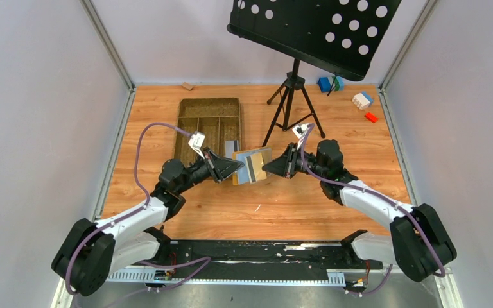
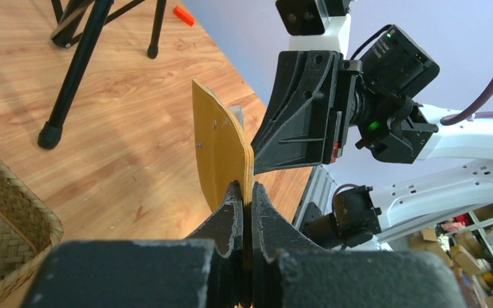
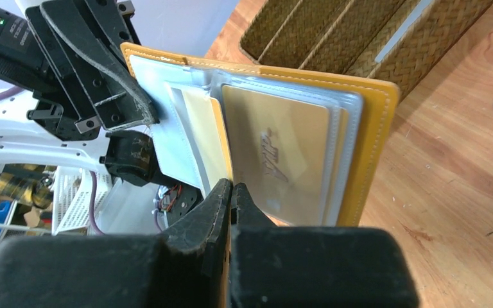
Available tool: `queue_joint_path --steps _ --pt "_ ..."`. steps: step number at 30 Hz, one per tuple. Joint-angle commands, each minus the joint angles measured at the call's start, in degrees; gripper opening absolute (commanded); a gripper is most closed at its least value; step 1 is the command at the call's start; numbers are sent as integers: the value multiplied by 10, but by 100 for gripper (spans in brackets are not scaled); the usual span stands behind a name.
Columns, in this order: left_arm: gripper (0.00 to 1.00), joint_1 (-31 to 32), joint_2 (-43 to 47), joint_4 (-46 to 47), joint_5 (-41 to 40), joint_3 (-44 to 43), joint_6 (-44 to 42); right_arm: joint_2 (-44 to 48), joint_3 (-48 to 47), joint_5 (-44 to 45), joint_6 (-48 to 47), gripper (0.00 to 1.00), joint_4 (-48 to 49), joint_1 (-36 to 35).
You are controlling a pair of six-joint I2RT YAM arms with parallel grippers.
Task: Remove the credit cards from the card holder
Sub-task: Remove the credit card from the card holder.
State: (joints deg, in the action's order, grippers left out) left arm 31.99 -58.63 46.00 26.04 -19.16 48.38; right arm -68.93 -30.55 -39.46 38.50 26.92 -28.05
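The mustard-yellow card holder [image 1: 251, 165] hangs open above the table between my two grippers. My left gripper [image 1: 239, 165] is shut on its left cover; in the left wrist view the yellow flap [image 2: 221, 147] rises from between the closed fingers [image 2: 247, 189]. In the right wrist view the holder's yellow rim [image 3: 372, 128] frames clear pockets holding tan-gold credit cards [image 3: 276, 154]. My right gripper [image 3: 232, 186] is shut on the near edge of one tan-gold card. From above, that gripper [image 1: 266, 168] touches the holder's right side, where a dark striped card shows.
A brown woven compartment tray [image 1: 192, 128] lies just behind the left gripper, with a pale card [image 1: 232, 149] leaning at its right edge. A black music-stand tripod [image 1: 292, 102] stands behind the holder. Toy blocks [image 1: 363, 99] lie at the back right.
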Motion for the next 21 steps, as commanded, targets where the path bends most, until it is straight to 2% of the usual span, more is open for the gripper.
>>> queue_joint_path --steps 1,6,14,21 --pt "0 -1 -22 101 37 -20 28 -24 -31 -34 -3 1 28 -13" --pt "5 1 -37 111 46 -24 34 -31 -41 -32 -14 1 16 -24" --pt "21 18 -54 97 47 -37 20 -41 -56 -32 -29 2 -3 -40" --pt "24 22 -56 79 37 -40 9 -41 -61 -37 -37 6 -6 -52"
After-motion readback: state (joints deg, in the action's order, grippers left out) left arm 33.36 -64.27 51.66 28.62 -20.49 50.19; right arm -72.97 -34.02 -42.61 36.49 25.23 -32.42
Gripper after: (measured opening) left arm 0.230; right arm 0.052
